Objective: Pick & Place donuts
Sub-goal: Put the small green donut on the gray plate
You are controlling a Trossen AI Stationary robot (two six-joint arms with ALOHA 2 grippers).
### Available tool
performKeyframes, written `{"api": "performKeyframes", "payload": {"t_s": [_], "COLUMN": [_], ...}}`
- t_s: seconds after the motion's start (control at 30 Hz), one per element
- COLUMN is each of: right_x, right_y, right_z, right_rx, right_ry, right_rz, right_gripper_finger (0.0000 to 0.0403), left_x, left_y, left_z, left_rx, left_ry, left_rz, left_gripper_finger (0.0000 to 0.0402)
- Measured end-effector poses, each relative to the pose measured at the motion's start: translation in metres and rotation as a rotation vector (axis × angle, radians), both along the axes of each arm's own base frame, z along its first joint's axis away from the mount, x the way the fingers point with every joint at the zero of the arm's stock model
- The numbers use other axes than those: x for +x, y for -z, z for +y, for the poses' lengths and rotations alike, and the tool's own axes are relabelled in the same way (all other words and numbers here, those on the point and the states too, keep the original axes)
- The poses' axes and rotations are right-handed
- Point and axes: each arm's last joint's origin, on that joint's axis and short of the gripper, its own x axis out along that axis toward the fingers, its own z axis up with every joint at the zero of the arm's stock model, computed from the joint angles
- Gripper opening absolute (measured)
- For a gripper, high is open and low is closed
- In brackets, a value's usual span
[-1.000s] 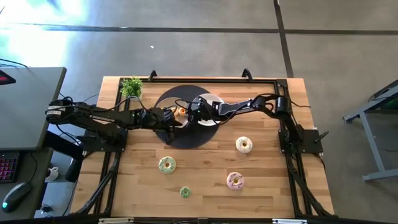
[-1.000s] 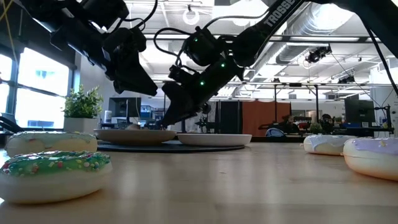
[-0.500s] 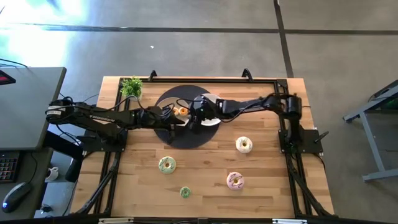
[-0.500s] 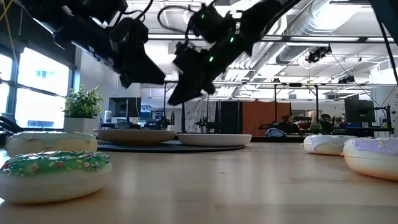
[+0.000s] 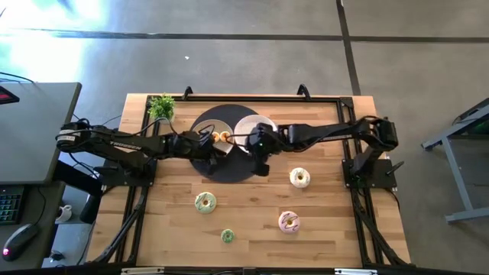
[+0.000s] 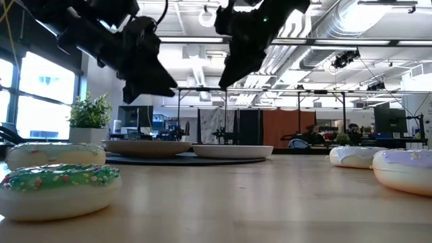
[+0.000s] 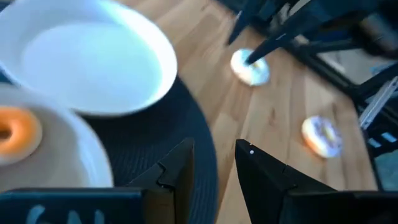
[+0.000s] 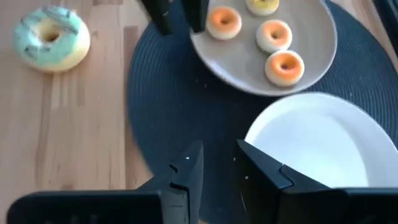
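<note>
A beige plate [image 8: 320, 46] on a round black mat [image 5: 229, 164] holds several tiny donuts: three orange [image 8: 285, 66] and one yellow [image 8: 261, 5]. Beside it stands a white plate [image 8: 323, 146] with nothing on it. Larger donuts lie flat on the wood: white-iced [image 5: 299, 178], green-iced [image 5: 205, 202], pink-iced [image 5: 289, 222] and a small green one [image 5: 227, 236]. My left gripper [image 5: 212, 147] hovers at the beige plate's near rim, narrowly open. My right gripper [image 5: 261, 163] hangs high over the mat's near right part, narrowly open, with nothing between its fingers.
A small potted plant [image 5: 161, 106] stands at the table's far left corner. The black frame rails [image 5: 348, 164] run along both sides of the table. Bare wood lies between the mat and the large donuts.
My right gripper has drawn back from over the beige plate, rising well above it and moving toward the table's near right, now over the mat's edge. My left gripper stays beside the plate, lifted slightly.
</note>
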Motion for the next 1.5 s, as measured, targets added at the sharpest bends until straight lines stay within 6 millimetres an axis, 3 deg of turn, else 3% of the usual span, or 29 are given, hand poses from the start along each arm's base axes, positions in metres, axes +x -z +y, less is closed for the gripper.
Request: {"api": "performKeyframes", "payload": {"t_s": [0.17,0.3,0.4,0.57,0.7,0.83,0.97,1.03,1.2,1.5], "right_x": [-0.006,-0.012,-0.017,-0.019,-0.019,-0.019,-0.018,-0.018,-0.017,-0.016], "right_y": [-0.003,0.001,0.004,0.005,0.005,0.005,0.005,0.004,0.004,0.003], "right_z": [0.012,0.020,0.024,0.029,0.030,0.029,0.029,0.029,0.029,0.029], "right_rx": [-0.016,-0.013,-0.023,-0.037,-0.048,-0.061,-0.071,-0.065,-0.053,-0.052], "right_ry": [-0.016,-0.038,-0.044,0.012,0.004,0.009,0.016,0.013,0.016,0.015], "right_rz": [0.040,0.116,0.167,0.185,0.188,0.189,0.181,0.175,0.166,0.152], "right_gripper_finger": [0.0083,0.0083,0.0083,0.0083,0.0083,0.0083,0.0083,0.0083,0.0083,0.0083], "left_x": [0.003,0.011,0.017,0.015,0.013,0.013,0.016,0.018,0.024,0.042], "left_y": [0.011,0.010,0.006,0.001,-0.005,-0.018,-0.007,-0.005,0.029,0.060], "left_z": [-0.001,-0.010,-0.030,-0.076,-0.113,-0.136,-0.147,-0.155,-0.169,-0.205], "left_rx": [-0.037,-0.105,-0.080,0.131,0.254,0.177,0.081,0.074,0.101,0.133], "left_ry": [0.026,0.261,0.435,0.599,0.617,0.583,0.489,0.521,0.559,0.660], "left_rz": [0.057,-0.016,-0.103,-0.165,-0.130,-0.127,-0.031,-0.042,0.059,0.131], "left_gripper_finger": [0.0117,0.0117,0.0117,0.0117,0.0117,0.0117,0.0117,0.0117,0.0117,0.0117]}}
